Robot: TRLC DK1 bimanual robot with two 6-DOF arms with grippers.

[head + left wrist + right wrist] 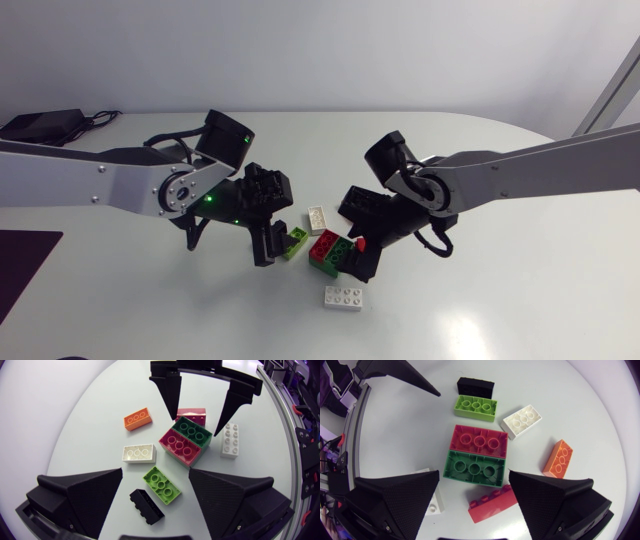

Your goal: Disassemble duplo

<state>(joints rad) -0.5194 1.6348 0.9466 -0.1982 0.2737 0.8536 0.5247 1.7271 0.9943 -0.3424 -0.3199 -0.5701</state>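
A red brick [479, 440] and a dark green brick [474, 468] lie side by side, touching, undersides up, at the table's middle [326, 250]. My right gripper [474, 474] hangs open just over the green one, with a small red brick [491, 503] between its fingers. My left gripper [156, 472] faces it, open above a lime brick [161, 485] and a black brick [146, 506]. In the head view the left gripper [272, 245] and the right gripper [358, 258] flank the cluster. Neither gripper holds anything.
Loose around the pair lie a small white brick [139, 453], an orange brick [137, 418] and a long white brick [343, 297], the last partly under the left finger in the right wrist view. A dark mat [25, 260] lies at the table's left edge.
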